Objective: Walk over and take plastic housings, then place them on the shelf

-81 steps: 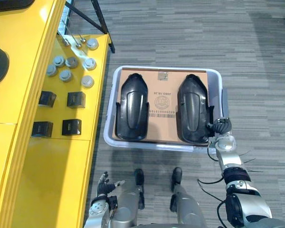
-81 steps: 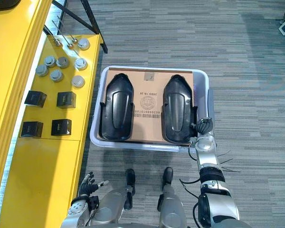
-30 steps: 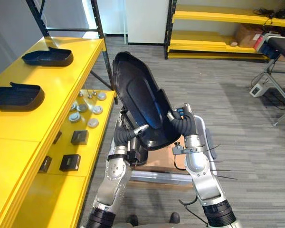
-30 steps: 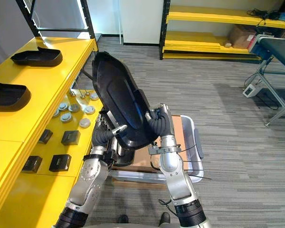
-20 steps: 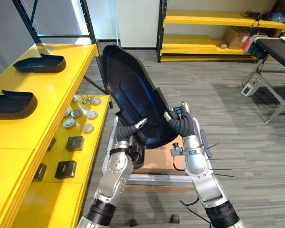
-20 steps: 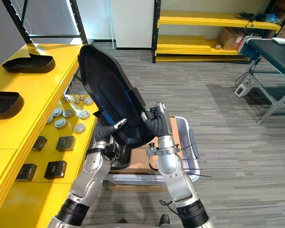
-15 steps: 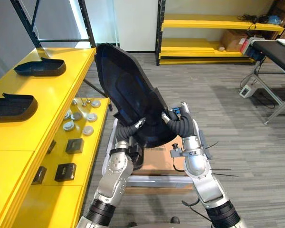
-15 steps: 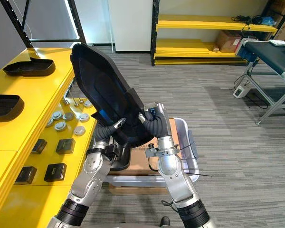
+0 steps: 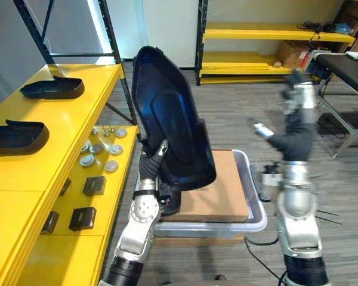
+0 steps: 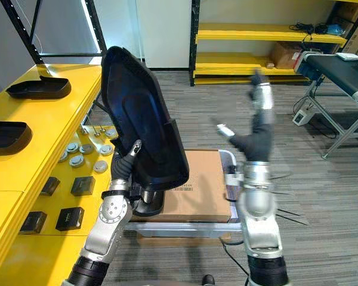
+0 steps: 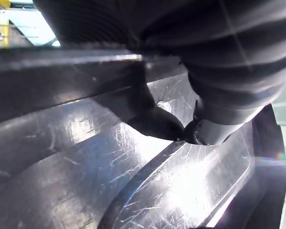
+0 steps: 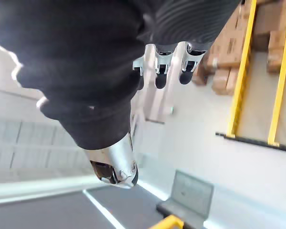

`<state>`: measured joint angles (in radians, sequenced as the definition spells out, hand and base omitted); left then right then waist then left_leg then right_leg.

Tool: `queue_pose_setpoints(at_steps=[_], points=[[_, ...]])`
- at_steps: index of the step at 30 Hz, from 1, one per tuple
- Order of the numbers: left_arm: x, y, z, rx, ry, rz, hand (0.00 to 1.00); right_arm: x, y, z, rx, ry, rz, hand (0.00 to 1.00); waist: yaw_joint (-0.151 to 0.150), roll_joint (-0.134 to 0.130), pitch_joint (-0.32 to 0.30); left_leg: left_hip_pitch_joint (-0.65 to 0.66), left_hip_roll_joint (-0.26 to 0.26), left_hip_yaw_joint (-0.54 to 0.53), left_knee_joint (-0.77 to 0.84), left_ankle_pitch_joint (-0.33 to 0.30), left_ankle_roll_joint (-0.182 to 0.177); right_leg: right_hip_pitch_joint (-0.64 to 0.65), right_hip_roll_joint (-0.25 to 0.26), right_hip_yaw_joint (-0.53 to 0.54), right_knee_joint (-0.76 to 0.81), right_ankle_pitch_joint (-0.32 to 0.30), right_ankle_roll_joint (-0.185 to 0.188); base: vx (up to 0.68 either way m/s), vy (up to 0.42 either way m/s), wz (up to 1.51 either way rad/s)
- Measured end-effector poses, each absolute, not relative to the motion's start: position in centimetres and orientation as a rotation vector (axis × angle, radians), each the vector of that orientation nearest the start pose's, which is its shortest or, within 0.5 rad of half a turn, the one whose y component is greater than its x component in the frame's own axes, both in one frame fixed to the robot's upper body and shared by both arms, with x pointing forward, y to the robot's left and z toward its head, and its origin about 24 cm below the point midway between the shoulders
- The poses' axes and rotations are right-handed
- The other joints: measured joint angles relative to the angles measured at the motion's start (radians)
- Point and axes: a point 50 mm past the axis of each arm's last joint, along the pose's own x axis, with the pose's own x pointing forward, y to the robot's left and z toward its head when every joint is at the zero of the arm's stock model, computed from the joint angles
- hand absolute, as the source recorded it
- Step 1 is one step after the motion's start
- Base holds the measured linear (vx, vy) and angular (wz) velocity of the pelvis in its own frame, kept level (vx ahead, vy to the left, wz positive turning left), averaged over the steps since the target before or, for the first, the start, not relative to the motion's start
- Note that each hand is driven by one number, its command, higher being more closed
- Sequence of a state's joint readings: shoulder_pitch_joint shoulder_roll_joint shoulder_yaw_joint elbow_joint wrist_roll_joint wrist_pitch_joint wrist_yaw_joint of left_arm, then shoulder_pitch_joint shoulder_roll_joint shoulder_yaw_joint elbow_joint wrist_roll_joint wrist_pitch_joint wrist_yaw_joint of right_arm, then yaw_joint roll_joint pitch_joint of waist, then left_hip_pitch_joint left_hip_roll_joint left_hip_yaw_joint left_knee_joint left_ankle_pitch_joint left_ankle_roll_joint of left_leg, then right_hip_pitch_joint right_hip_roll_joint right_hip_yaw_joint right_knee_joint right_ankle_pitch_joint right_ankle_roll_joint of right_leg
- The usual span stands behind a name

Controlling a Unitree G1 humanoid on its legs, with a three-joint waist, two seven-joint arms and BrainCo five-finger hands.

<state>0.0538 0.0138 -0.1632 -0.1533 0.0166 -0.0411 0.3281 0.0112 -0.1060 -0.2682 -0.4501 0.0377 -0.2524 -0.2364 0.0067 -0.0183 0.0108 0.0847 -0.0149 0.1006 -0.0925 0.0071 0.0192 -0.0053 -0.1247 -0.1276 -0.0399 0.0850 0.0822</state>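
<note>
Left robot hand (image 9: 150, 164) at centre gripping near-upright black plastic housing (image 9: 170, 125) by its lower edge, right robot hand (image 9: 296, 113) at upper right, fingers (image 12: 161, 67) straight, empty.

The plastic housing (image 9: 170, 131) is seen as black, smooth and glossy, with fine scratches picked out in the left wrist view. Matt brown cardboard (image 9: 227, 190) is laid in a pale, smooth plastic tote (image 9: 215, 226) at six o'clock. The shelf (image 9: 65, 113) at nine o'clock is coated in glossy yellow paint. The floor (image 9: 227, 113) is covered with grey ribbed carpet.
</note>
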Motion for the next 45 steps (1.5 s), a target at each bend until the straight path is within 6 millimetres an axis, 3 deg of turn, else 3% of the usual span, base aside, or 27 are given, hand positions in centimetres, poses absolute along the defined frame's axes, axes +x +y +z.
queue_pose_setpoints(at_steps=[3, 7, 10, 13, 18, 21, 25, 26, 27, 28, 29, 30, 31, 32, 33, 34, 35, 37, 41, 42, 43, 44, 45], points=[[22.8, 13.6, 7.0, -0.029, -0.15, 0.208, 1.0, 19.5, -25.1, 13.9, -0.057, -0.593, -0.588, 0.0, -0.005, 0.0, 0.0, 0.0, 0.0, 0.002, 0.0, 0.0, 0.0, 0.0, 0.0, 0.0, 0.0, 0.0, 0.0, 0.0, 0.0, 0.0], [21.2, 14.3, 7.6, -0.044, -0.176, 0.242, 1.0, 16.7, -28.1, 5.3, 0.02, -0.195, -0.78, 0.0, -0.016, 0.003, -0.002, 0.001, 0.003, 0.014, 0.0, -0.004, -0.006, 0.001, 0.0, 0.0, 0.0, -0.001, 0.001, 0.0, 0.0, 0.0], [20.4, 14.6, 7.9, -0.054, -0.191, 0.251, 1.0, 13.6, -28.8, -0.7, 0.127, 0.082, -0.888, 0.0, -0.017, 0.015, -0.01, 0.003, 0.007, 0.019, -0.001, -0.006, -0.007, 0.004, 0.001, -0.003, 0.0, -0.001, 0.001, -0.01, -0.005, 0.0], [19.6, 15.1, 8.3, -0.081, -0.217, 0.262, 1.0, 10.1, -27.2, -7.1, 0.293, 0.391, -0.913, 0.0, -0.018, 0.025, -0.014, 0.022, 0.017, 0.029, -0.002, -0.022, -0.013, 0.027, 0.002, -0.004, 0.002, -0.012, 0.0, -0.05, -0.015, -0.04], [18.7, 15.2, 8.1, -0.141, -0.203, 0.249, 1.0, 6.2, -23.9, -12.6, 0.382, 0.739, -0.809, 0.0, -0.01, 0.036, -0.026, 0.035, 0.026, 0.028, -0.007, -0.026, -0.016, 0.045, 0.006, -0.016, 0.004, -0.022, 0.004, -0.02, -0.023, 0.05], [18.6, 15.1, 8.0, -0.165, -0.199, 0.234, 1.0, 5.1, -21.6, -14.3, 0.384, 0.891, -0.695, 0.0, 0.01, 0.034, -0.025, 0.036, 0.029, 0.007, -0.004, -0.026, -0.016, 0.064, 0.004, -0.051, 0.004, -0.027, 0.003, -0.01, -0.029, 0.31], [18.2, 15.1, 7.6, -0.177, -0.177, 0.23, 1.0, 5.7, -19.6, -15.1, 0.348, 0.958, -0.56, 0.0, 0.03, 0.018, 0.0, 0.014, 0.018, -0.079, 0.03, -0.025, -0.018, 0.09, -0.018, -0.142, 0.043, -0.06, 0.008, -0.01, -0.025, 0.72], [18.4, 14.8, 7.9, -0.183, -0.193, 0.208, 1.0, 6.1, -19.4, -15.1, 0.331, 0.957, -0.532, 0.0, 0.037, 0.008, 0.018, -0.019, 0.008, -0.13, 0.062, -0.024, -0.019, 0.089, -0.034, -0.195, 0.07, -0.076, 0.011, -0.08, -0.004, 2.01], [19.0, 14.2, 8.5, -0.197, -0.224, 0.179, 1.0, 7.1, -18.9, -15.1, 0.306, 0.952, -0.489, 0.0, 0.035, -0.004, 0.039, -0.097, -0.001, -0.172, 0.111, -0.032, -0.008, 0.085, -0.064, -0.319, 0.103, -0.096, 0.02, -0.09, -0.003, 2.3], [19.2, 13.9, 8.8, -0.205, -0.237, 0.162, 1.0, 7.2, -18.8, -15.1, 0.297, 0.954, -0.48, 0.0, 0.037, -0.004, 0.045, -0.122, 0.006, -0.142, 0.115, -0.031, -0.007, 0.082, -0.077, -0.377, 0.114, -0.099, 0.022, -0.08, 0.028, 2.79], [19.5, 13.5, 9.3, -0.217, -0.26, 0.142, 1.0, 7.5, -18.7, -15.2, 0.277, 0.962, -0.465, 0.0, 0.038, -0.015, 0.059, -0.168, 0.027, -0.047, 0.137, -0.029, -0.003, 0.076, -0.109, -0.467, 0.129, -0.104, 0.024, -0.02, 0.059, 2.44], [19.8, 13.3, 9.6, -0.224, -0.28, 0.135, 1.0, 8.4, -19.0, -15.0, 0.24, 0.946, -0.434, 0.0, 0.038, 0.003, 0.078, -0.23, 0.088, 0.119, 0.205, -0.031, 0.001, 0.076, -0.13, -0.553, 0.158, -0.115, 0.029, -0.02, 0.083, 2.33], [20.0, 13.2, 9.8, -0.228, -0.288, 0.132, 1.0, 8.8, -19.2, -14.9, 0.223, 0.936, -0.425, 0.0, 0.039, 0.014, 0.086, -0.25, 0.122, 0.212, 0.237, -0.03, 0.002, 0.081, -0.141, -0.591, 0.177, -0.122, 0.037, -0.02, 0.139, 2.0], [20.1, 13.2, 9.9, -0.229, -0.292, 0.13, 1.0, 9.1, -19.3, -14.8, 0.2, 0.934, -0.407, 0.0, 0.04, 0.021, 0.095, -0.262, 0.164, 0.371, 0.28, -0.047, 0.026, 0.098, -0.165, -0.653, 0.214, -0.127, 0.043, 0.0, 0.18, 1.53], [20.1, 13.2, 9.9, -0.228, -0.293, 0.134, 1.0, 9.2, -19.0, -14.8, 0.191, 0.937, -0.387, 0.0, 0.037, 0.018, 0.095, -0.251, 0.175, 0.468, 0.292, -0.071, 0.047, 0.123, -0.191, -0.697, 0.231, -0.125, 0.044, 0.07, 0.245, 1.71], [20.3, 13.0, 10.2, -0.233, -0.307, 0.12, 1.0, 8.9, -18.3, -14.9, 0.193, 0.948, -0.362, 0.0, 0.036, 0.002, 0.093, -0.224, 0.188, 0.598, 0.307, -0.105, 0.04, 0.159, -0.216, -0.752, 0.232, -0.123, 0.045, 0.17, 0.271, 1.42], [20.4, 12.7, 10.5, -0.239, -0.322, 0.106, 1.0, 8.9, -18.0, -15.0, 0.199, 0.953, -0.352, 0.0, 0.037, -0.01, 0.092, -0.207, 0.195, 0.674, 0.322, -0.123, 0.037, 0.175, -0.232, -0.787, 0.231, -0.118, 0.048, 0.18, 0.244, 1.23], [20.7, 12.4, 10.7, -0.244, -0.337, 0.092, 1.0, 9.3, -17.6, -14.9, 0.189, 0.945, -0.318, 0.0, 0.041, -0.016, 0.092, -0.222, 0.184, 0.687, 0.344, -0.15, 0.052, 0.179, -0.253, -0.827, 0.23, -0.089, 0.065, 0.13, 0.202, 0.77], [21.4, 11.9, 9.6, -0.234, -0.288, 0.065, 1.0, 9.8, -17.0, -14.9, 0.171, 0.961, -0.279, 0.0, 0.05, -0.016, 0.089, -0.218, 0.111, 0.627, 0.339, -0.172, 0.082, 0.229, -0.27, -0.835, 0.21, -0.06, 0.056, 0.1, 0.155, 0.52], [21.5, 11.7, 9.2, -0.23, -0.268, 0.048, 1.0, 9.9, -17.2, -14.8, 0.155, 0.964, -0.272, 0.0, 0.052, -0.013, 0.088, -0.203, 0.092, 0.601, 0.331, -0.177, 0.084, 0.227, -0.309, -0.821, 0.299, -0.046, 0.037, 0.12, 0.154, 0.42], [21.5, 11.5, 9.1, -0.229, -0.261, 0.041, 1.0, 10.0, -17.3, -14.8, 0.147, 0.96, -0.27, 0.0, 0.05, -0.01, 0.091, -0.184, 0.082, 0.578, 0.321, -0.18, 0.082, 0.22, -0.334, -0.781, 0.372, -0.038, -0.006, 0.13, 0.165, 0.85], [21.5, 11.1, 9.0, -0.233, -0.252, 0.024, 1.0, 10.1, -17.6, -14.6, 0.137, 0.948, -0.27, 0.0, 0.029, 0.006, 0.091, -0.156, 0.079, 0.528, 0.294, -0.184, 0.071, 0.159, -0.349, -0.609, 0.524, -0.062, -0.056, 0.2, 0.156, 1.17], [21.7, 10.9, 8.8, -0.228, -0.251, 0.017, 1.0, 10.3, -17.9, -14.5, 0.127, 0.939, -0.27, 0.0, 0.008, 0.013, 0.083, -0.14, 0.08, 0.474, 0.263, -0.181, 0.053, 0.086, -0.284, -0.418, 0.587, -0.16, -0.018, 0.19, 0.089, 1.21]])
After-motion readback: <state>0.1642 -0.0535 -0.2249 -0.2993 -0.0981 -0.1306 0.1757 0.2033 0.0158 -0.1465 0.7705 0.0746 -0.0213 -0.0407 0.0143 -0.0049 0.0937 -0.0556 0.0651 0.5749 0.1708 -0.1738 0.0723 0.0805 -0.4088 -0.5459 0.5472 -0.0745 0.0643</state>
